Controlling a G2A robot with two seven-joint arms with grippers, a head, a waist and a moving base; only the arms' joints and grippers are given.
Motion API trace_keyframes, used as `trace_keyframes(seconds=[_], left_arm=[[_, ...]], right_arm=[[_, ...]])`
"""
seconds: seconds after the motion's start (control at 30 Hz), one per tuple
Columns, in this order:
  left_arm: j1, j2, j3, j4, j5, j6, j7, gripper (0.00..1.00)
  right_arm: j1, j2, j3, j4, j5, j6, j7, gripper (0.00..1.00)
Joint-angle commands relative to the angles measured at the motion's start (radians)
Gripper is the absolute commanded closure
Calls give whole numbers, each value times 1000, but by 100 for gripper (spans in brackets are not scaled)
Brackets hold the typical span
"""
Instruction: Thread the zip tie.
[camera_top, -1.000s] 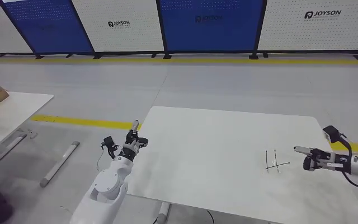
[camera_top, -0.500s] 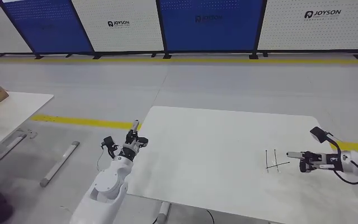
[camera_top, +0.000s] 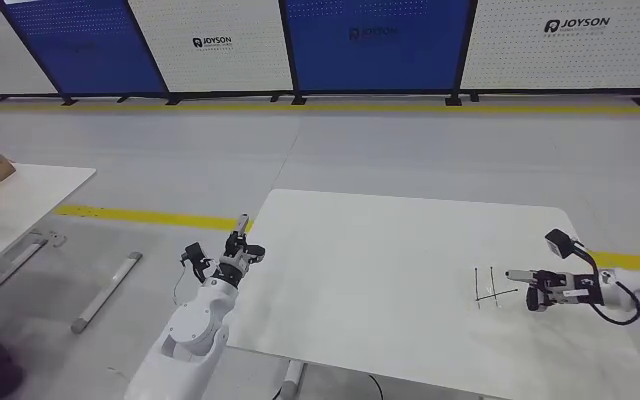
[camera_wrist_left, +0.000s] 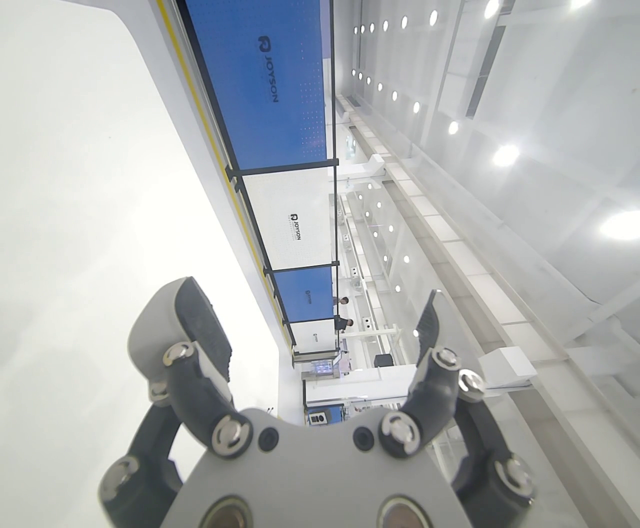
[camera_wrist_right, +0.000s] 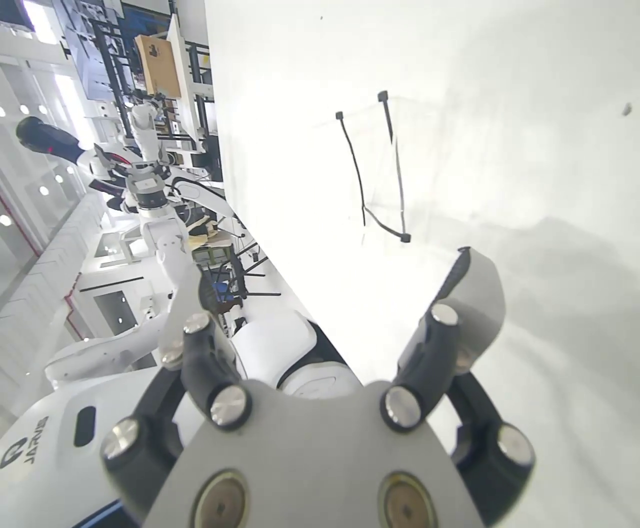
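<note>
My right gripper (camera_top: 514, 274) hung released just beside three thin black zip ties (camera_wrist_right: 357, 165) near the smooth white table's (camera_top: 400, 250) right edge. My left gripper (camera_wrist_left: 316, 310) gaped at its left edge.

Three thin black zip ties (camera_top: 490, 287) lie flat and unthreaded on the right part of the white table (camera_top: 380, 250), a little inside its right edge. Each has a small square head at one end. Two lie side by side, nearly parallel and apart. The third tie (camera_wrist_right: 387, 229) crosses their ends at an angle.
</note>
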Motion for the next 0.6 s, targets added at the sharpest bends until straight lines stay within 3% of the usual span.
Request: trace_keyframes(seconds=[0.0, 0.17, 0.57], left_arm=[[0, 0, 0, 0, 0, 0, 0, 0], [0, 0, 0, 0, 0, 0, 0, 0], [0, 0, 0, 0, 0, 0, 0, 0]], right_arm=[[23, -14, -19, 42, -6, -2, 0, 0], [73, -54, -77, 126, -21, -36, 0, 0], [73, -54, -77, 126, -21, -36, 0, 0]])
